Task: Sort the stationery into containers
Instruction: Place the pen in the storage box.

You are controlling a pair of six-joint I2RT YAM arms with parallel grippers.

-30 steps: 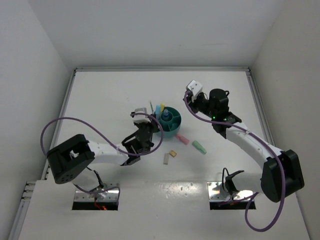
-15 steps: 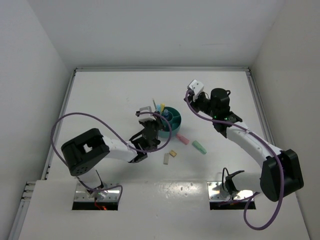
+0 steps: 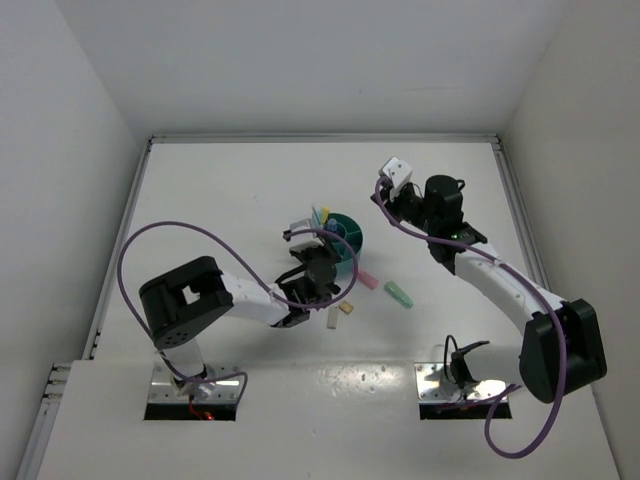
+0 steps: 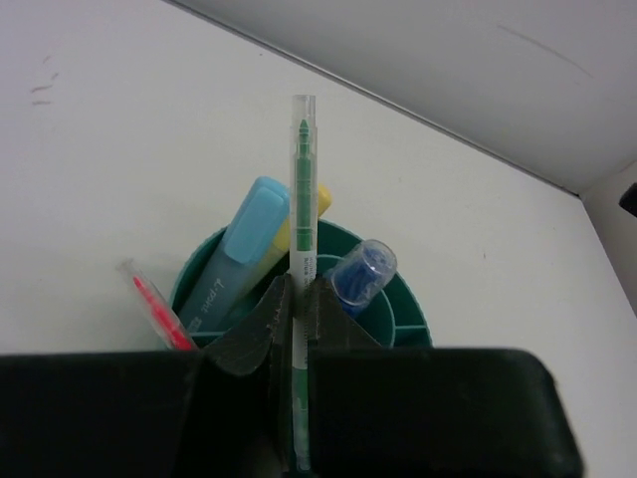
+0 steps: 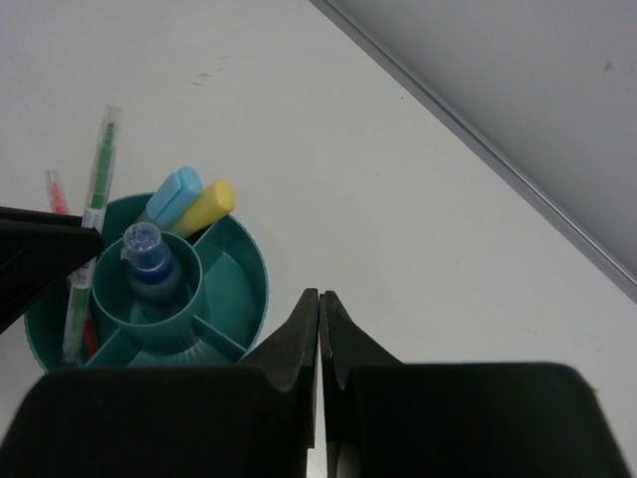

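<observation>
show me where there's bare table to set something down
Bare table: from the organiser left to the wall, behind it to the back rail, and along the front edge. Crowded: in front of the organiser, with the pink marker, green marker and two erasers.

Legible text: none.
Light-blue marker [image 4: 239,254], just left of the fingers [image 4: 257,334] of the left gripper [image 4: 302,289]: dark lettering along the barrel, too small to read.
Thin green pen [image 4: 302,189], pinched between those fingers: white band with faint marks at the fingertips, unreadable.
</observation>
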